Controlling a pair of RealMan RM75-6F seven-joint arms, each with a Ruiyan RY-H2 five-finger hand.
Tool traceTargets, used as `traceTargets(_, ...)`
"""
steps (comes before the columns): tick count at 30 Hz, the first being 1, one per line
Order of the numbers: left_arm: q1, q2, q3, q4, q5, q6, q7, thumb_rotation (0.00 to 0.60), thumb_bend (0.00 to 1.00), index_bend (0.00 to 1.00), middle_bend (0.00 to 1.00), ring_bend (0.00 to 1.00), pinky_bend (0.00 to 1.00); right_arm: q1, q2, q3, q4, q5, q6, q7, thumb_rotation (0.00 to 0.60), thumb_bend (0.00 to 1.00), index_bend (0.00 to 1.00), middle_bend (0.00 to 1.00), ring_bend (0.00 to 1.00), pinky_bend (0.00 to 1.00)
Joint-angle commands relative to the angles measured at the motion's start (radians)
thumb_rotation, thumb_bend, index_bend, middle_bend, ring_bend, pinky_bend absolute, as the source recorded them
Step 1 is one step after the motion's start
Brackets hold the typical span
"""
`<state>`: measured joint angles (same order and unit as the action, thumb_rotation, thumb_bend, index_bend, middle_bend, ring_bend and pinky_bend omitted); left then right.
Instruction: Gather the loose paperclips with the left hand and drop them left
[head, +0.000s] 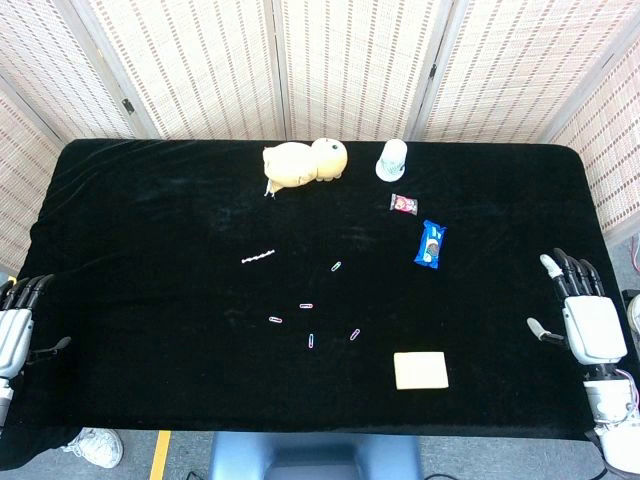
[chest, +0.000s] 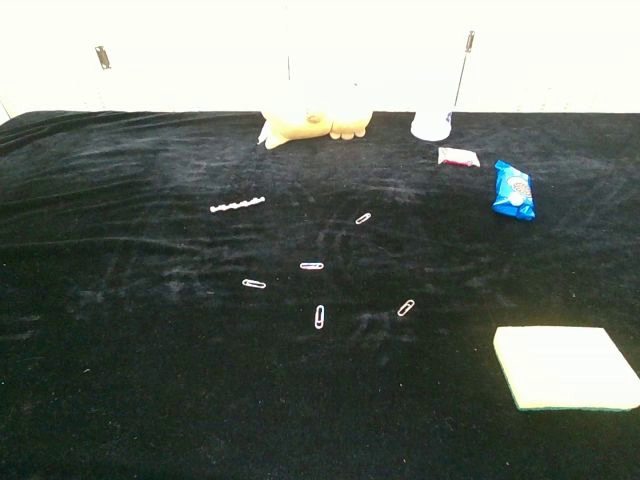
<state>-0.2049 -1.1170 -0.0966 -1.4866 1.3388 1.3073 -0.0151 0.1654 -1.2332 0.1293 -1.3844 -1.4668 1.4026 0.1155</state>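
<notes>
Several loose paperclips lie scattered on the black cloth near the table's middle: one (head: 336, 266) (chest: 363, 218) farthest back, one (head: 306, 305) (chest: 311, 266) in the centre, one (head: 275, 320) (chest: 254, 284) to the left, one (head: 311, 341) (chest: 319, 316) at the front and one (head: 355, 334) (chest: 405, 308) to the right. My left hand (head: 15, 325) hangs open off the table's left edge, far from the clips. At the right edge my right hand (head: 582, 315) is open with fingers spread. Neither hand shows in the chest view.
A white chain-like strip (head: 258, 258) lies left of the clips. At the back sit a yellow plush toy (head: 305, 162), a white cup (head: 392, 160), a small red packet (head: 404, 203) and a blue packet (head: 430, 244). A yellow sponge (head: 420, 370) rests front right.
</notes>
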Motion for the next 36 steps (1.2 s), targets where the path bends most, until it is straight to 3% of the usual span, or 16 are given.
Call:
traceTargets(1, -0.001, -0.007, -0.002, -0.004, -0.01, -0.004, 0.014, 0.6, 0.24, 0.09, 0.15, 0.1, 0.0, 0.002, 0.004, -0.003, 0.001, -0.002, -0.003, 0.01, 0.6, 0.24, 0.0, 0.0, 0.02, 0.01)
traceTargets(7, -0.019, -0.017, -0.012, -0.012, 0.022, 0.001, -0.018, 0.6, 0.24, 0.09, 0.15, 0.1, 0.0, -0.006, 0.011, 0.0, -0.001, 0.0, 0.02, 0.024, 0.6, 0.24, 0.0, 0.0, 0.02, 0.01)
traceTargets(10, -0.059, 0.003, -0.02, -0.024, 0.058, -0.031, -0.032, 0.6, 0.25, 0.09, 0.17, 0.13, 0.07, -0.008, 0.012, 0.005, 0.0, 0.011, 0.023, 0.027, 0.6, 0.24, 0.0, 0.0, 0.02, 0.01)
traceTargets(11, -0.079, 0.007, -0.03, -0.025, 0.069, -0.041, -0.026, 0.6, 0.24, 0.1, 0.24, 0.19, 0.17, -0.007, 0.012, 0.006, 0.0, 0.016, 0.019, 0.027, 0.6, 0.24, 0.0, 0.0, 0.02, 0.01)
traceTargets(12, -0.096, 0.006, -0.04, -0.022, 0.076, -0.047, -0.022, 0.6, 0.24, 0.11, 0.35, 0.32, 0.34, -0.006, 0.012, 0.007, -0.001, 0.019, 0.016, 0.027, 0.6, 0.23, 0.0, 0.0, 0.02, 0.01)
traceTargets(13, -0.111, 0.002, -0.05, -0.02, 0.075, -0.055, -0.016, 0.6, 0.24, 0.11, 0.41, 0.39, 0.43, -0.006, 0.013, 0.007, -0.002, 0.021, 0.014, 0.027, 0.6, 0.23, 0.0, 0.0, 0.02, 0.01)
traceTargets(14, -0.13, -0.001, -0.062, -0.022, 0.063, -0.071, 0.011, 0.6, 0.25, 0.12, 0.55, 0.54, 0.62, -0.005, 0.016, 0.006, -0.004, 0.023, 0.01, 0.027, 0.6, 0.23, 0.0, 0.0, 0.02, 0.01)
traceTargets(15, -0.145, -0.005, -0.071, -0.026, 0.053, -0.083, 0.039, 0.6, 0.24, 0.13, 0.66, 0.66, 0.75, -0.005, 0.018, 0.007, -0.007, 0.025, 0.01, 0.028, 0.6, 0.23, 0.0, 0.0, 0.02, 0.01)
traceTargets(17, -0.181, -0.012, -0.089, -0.046, 0.018, -0.125, 0.112, 0.6, 0.24, 0.15, 0.82, 0.81, 0.87, -0.004, 0.02, 0.011, -0.008, 0.028, 0.012, 0.027, 0.6, 0.23, 0.0, 0.0, 0.02, 0.01)
traceTargets(20, -0.231, -0.038, -0.117, -0.071, -0.025, -0.166, 0.176, 0.6, 0.25, 0.2, 0.96, 0.95, 0.98, -0.002, 0.021, 0.014, -0.007, 0.034, 0.009, 0.027, 0.6, 0.24, 0.0, 0.0, 0.03, 0.01)
traceTargets(23, -0.294, -0.086, -0.153, -0.083, -0.101, -0.244, 0.18, 0.6, 0.29, 0.29, 1.0, 1.0, 1.0, 0.001, 0.023, 0.018, -0.008, 0.044, 0.001, 0.031, 0.6, 0.24, 0.0, 0.0, 0.03, 0.01)
traceTargets(27, -0.372, -0.137, -0.197, -0.079, -0.25, -0.36, 0.177, 0.6, 0.39, 0.37, 1.0, 1.0, 1.0, -0.001, 0.026, 0.022, -0.009, 0.052, 0.004, 0.035, 0.6, 0.24, 0.0, 0.0, 0.03, 0.01)
traceTargets(33, -0.496, -0.263, -0.234, 0.037, -0.432, -0.457, 0.25, 0.6, 0.43, 0.4, 1.0, 1.0, 1.0, -0.011, 0.037, 0.026, -0.007, 0.068, 0.007, 0.064, 0.6, 0.24, 0.0, 0.0, 0.04, 0.01)
traceTargets(36, -0.549, -0.326, -0.238, 0.093, -0.471, -0.493, 0.255, 0.6, 0.43, 0.4, 1.0, 1.0, 1.0, -0.016, 0.042, 0.024, -0.004, 0.071, 0.005, 0.08, 0.6, 0.23, 0.0, 0.0, 0.04, 0.01)
